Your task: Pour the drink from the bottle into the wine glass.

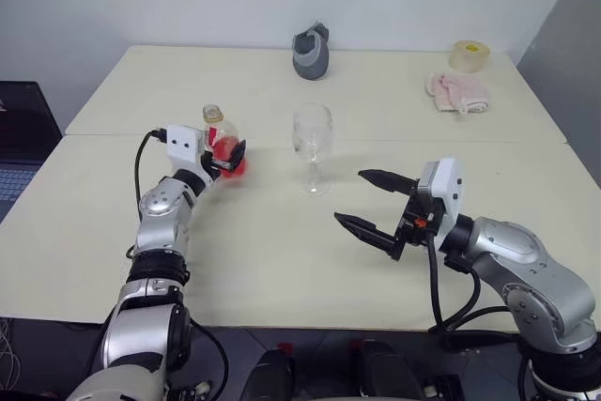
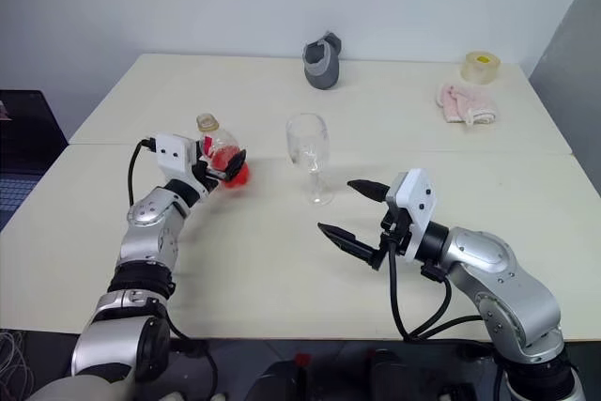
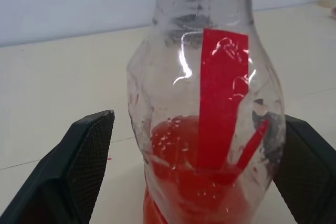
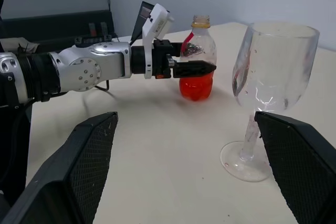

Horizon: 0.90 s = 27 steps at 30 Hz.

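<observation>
The bottle stands upright on the cream table, clear plastic with a red label strip and a yellow ring around its open neck. The red drink fills only its bottom part. My left gripper is open around the bottle's lower body, one black finger on each side and a gap showing on at least one side. The empty wine glass stands upright a short way to the bottle's right. My right gripper hovers open to the right of the glass and nearer me, holding nothing and pointing toward the glass and the bottle.
A grey holder stands at the table's far edge, with a tape roll and a pink cloth at the back right. A laptop sits beyond the table's left edge. A seam crosses the table just behind the glass.
</observation>
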Motion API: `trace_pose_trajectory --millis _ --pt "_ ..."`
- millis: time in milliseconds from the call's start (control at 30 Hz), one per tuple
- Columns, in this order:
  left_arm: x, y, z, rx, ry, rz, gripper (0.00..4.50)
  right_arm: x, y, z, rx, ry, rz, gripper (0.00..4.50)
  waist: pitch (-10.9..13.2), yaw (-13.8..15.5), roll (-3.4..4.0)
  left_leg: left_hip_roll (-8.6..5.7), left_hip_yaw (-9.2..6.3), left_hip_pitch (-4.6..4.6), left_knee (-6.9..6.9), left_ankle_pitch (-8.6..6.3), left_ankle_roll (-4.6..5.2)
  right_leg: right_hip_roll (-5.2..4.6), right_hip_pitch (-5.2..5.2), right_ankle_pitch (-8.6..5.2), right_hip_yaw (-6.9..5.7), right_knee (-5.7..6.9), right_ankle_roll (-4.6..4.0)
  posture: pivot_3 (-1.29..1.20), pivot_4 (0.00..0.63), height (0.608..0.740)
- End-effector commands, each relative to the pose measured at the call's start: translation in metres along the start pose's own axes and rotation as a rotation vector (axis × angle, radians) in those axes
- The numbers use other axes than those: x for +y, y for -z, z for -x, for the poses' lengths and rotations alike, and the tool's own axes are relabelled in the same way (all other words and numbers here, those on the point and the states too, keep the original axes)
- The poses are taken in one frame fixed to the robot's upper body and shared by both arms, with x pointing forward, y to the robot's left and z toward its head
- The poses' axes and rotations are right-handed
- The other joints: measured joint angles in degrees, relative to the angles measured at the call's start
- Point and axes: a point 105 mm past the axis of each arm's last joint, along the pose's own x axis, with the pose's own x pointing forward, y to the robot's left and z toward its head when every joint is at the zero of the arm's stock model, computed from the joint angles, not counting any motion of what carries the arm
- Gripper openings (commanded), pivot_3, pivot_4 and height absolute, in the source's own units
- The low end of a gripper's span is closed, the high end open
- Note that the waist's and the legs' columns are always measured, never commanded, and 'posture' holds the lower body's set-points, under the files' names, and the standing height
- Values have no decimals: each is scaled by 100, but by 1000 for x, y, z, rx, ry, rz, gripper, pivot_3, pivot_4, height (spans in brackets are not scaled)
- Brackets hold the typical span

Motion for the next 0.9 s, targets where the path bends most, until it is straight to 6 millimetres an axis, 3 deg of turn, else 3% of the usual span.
trace_pose_trajectory --millis 33,267,367,633,900 --pt "0 -16 -5 -59 13 -27 3894 4 -11 1 -33 -9 32 4499 0 -2 0 0 0 0 0 0 0 0 0 0 1 0 0 0 150 740" --pt "0 -20 -6 -77 17 -32 1788 2 -9 2 -28 5 26 4499 0 -2 0 0 -1 0 1 0 0 0 0 0 1 0 0 0 150 740" --pt "1 -21 -6 -78 13 -32 1274 1 -6 2 -23 12 29 4499 0 -2 0 0 -1 0 1 0 0 0 0 0 1 1 0 0 150 740" --pt "-11 -34 -6 -65 117 -114 1032 -14 -7 0 -27 88 19 4499 0 -3 -1 0 -1 -2 2 1 -1 0 -1 0 -1 1 0 0 150 740" --pt "-29 -99 -30 -162 258 -347 1032 -41 -32 -19 -77 185 52 4499 2 -8 -4 -2 0 -10 4 3 -5 3 -7 0 -4 2 0 0 150 740"
